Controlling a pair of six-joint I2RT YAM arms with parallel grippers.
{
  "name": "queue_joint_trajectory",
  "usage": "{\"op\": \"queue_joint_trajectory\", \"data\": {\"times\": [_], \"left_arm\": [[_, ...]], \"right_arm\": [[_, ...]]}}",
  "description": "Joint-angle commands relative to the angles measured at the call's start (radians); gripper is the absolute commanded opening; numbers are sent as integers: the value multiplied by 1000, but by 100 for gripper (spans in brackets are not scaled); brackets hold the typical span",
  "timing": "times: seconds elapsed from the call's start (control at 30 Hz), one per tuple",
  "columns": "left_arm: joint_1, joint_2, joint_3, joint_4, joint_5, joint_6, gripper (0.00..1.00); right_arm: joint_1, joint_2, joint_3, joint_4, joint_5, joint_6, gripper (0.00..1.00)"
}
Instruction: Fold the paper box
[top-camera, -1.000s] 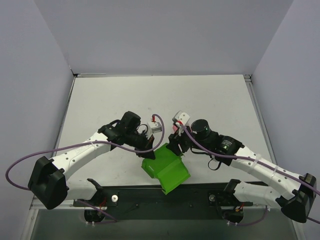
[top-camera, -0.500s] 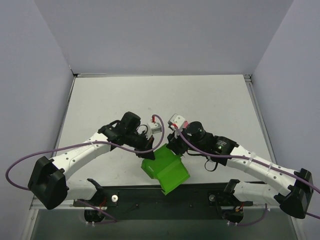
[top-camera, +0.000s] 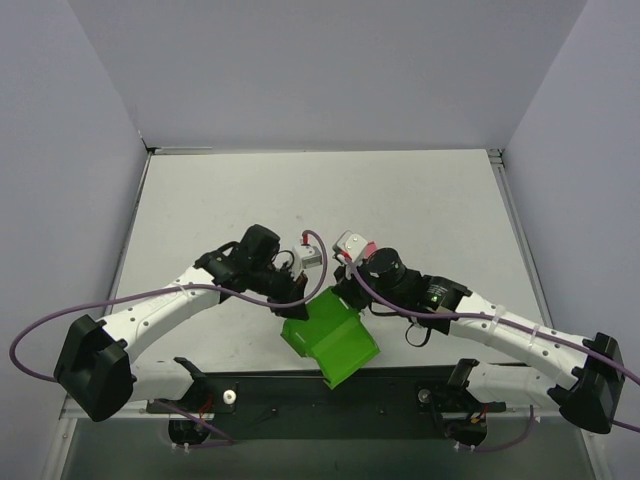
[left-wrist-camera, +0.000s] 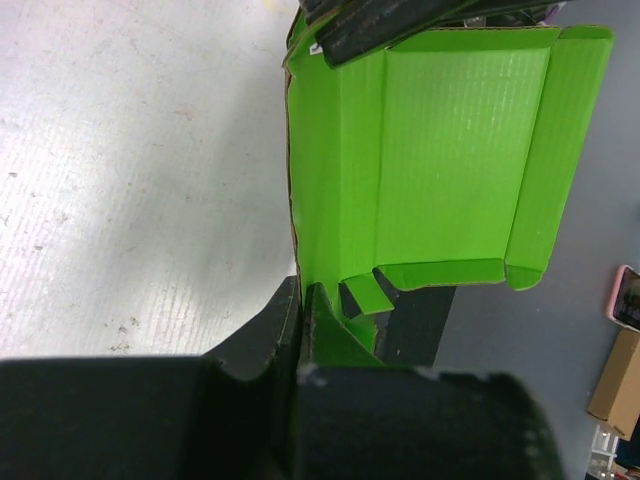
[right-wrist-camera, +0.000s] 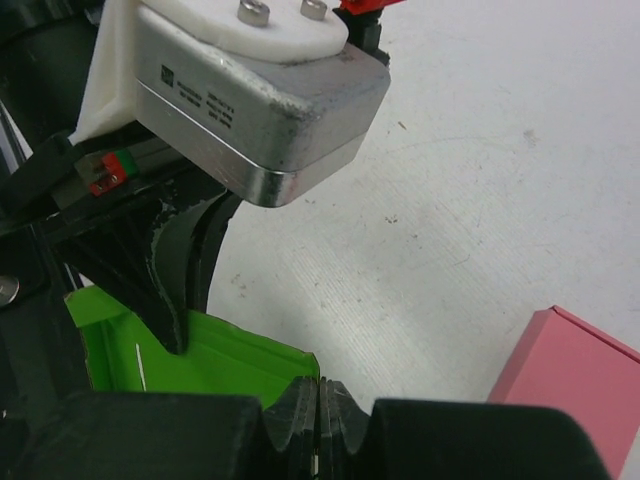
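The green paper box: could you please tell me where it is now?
In the top view the paper box sits at the near edge of the table, gripped by the left hand and right hand.

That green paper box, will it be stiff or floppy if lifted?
Probably floppy: the paper box is thin card with loose flaps standing open. Likely light, since the left gripper pinches just one wall edge.
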Motion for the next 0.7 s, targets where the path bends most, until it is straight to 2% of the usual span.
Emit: {"op": "queue_joint_trajectory", "data": {"times": [0.0,0.03,0.07,0.1,0.13,0.2,0.27,0.37,0.57,0.67], "left_arm": [[12,-41,40,22,-85,-3,28],[21,-45,57,28,-140,-23,41],[44,-53,64,40,-191,-35,61],[61,-74,70,50,-239,-43,69],[78,-90,77,65,-332,-87,73],[147,-145,72,111,-397,-124,79],[167,-185,57,140,-527,-173,82],[158,-248,16,145,-644,-239,82],[106,-332,-172,260,-709,-422,82],[49,-332,-267,359,-750,-508,82]], "right_arm": [[11,20,-27,49,161,29,0],[12,21,-42,50,196,46,0],[12,21,-53,82,241,82,0],[12,20,-64,116,294,95,0],[14,17,-94,136,328,110,0],[12,7,-131,205,396,149,0],[20,-2,-186,257,434,169,0],[35,-19,-255,378,497,178,0],[64,-20,-346,592,611,150,0],[92,-22,-383,636,689,158,0]]}}
